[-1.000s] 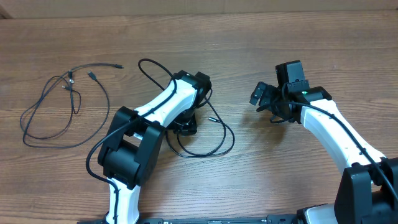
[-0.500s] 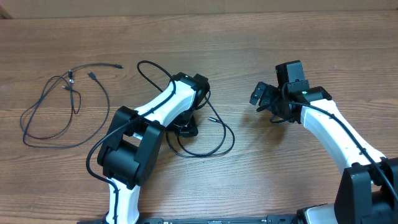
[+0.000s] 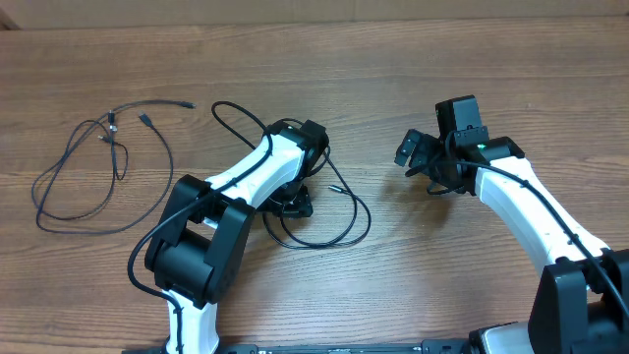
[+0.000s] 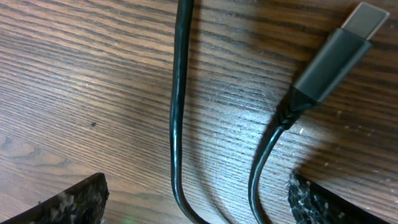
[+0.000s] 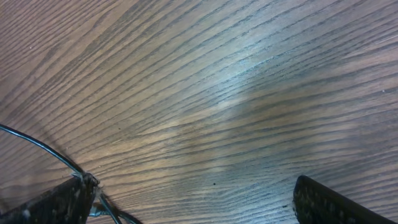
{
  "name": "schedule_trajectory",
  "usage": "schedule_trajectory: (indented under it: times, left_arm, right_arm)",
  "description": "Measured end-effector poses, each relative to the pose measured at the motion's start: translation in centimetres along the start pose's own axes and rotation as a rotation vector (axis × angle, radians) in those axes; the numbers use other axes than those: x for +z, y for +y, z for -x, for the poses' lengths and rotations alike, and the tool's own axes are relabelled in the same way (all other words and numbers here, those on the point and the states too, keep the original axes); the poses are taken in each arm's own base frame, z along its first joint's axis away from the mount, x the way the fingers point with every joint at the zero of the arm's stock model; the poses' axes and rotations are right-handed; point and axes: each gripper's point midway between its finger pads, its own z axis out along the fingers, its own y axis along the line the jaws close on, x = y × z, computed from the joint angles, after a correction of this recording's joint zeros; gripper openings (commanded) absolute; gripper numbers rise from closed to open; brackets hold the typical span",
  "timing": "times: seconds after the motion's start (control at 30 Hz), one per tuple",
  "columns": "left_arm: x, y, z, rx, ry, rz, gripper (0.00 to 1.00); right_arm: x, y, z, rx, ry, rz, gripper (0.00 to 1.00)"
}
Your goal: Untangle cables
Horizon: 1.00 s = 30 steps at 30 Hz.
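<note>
My left hand [image 4: 199,204] stands wide. Its two black fingers [image 4: 65,200] sit low on either side of a thin black rubber cable [image 4: 176,118], which lies loose on the brown wood-grain worktop [image 4: 74,68] and is not pinched. Two strands of the cable run up through the gap. One is plain, and the other ends in a squared dark plug with a pale metal tip [image 4: 339,53], ahead of the hand and toward one finger. I judge the hand is set low and open like this so the cable can lie flat where I want it, with no finger dragging on it.

From above, the rest of this cable curls in slack loops around and just beyond the left hand. A second thin black cord [image 3: 59,202] lies in a long open loop well off to that hand's outer side. As far as I can tell the two cords do not touch, so I judge them largely parted.

My right hand [image 5: 193,208] is also wide and holds nothing. It hovers over bare wood across the loops from the left hand, clear of the cable and placed to take an end if needed. A thin dark strand passes one of its fingertips, but I cannot tell whether that is a cord or my own wiring.
</note>
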Motion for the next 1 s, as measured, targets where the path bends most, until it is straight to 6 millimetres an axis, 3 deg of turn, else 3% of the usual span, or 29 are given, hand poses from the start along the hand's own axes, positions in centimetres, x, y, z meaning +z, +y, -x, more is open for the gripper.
schedule_trajectory:
  times: [0.2,0.6,1.0]
  left_arm:
    - [0.0,0.2,0.0,0.000,-0.002,0.007,1.00]
    - [0.0,0.1,0.0,0.004,-0.003,0.004,0.97]
    - [-0.2,-1.6,-0.6,0.070,0.034,-0.091,1.00]
  right_arm:
    - [0.0,0.0,0.0,0.000,0.001,0.000,1.00]
    - [0.0,0.0,0.0,-0.001,0.001,0.000,1.00]
    - [0.0,0.0,0.0,0.000,0.001,0.000,1.00]
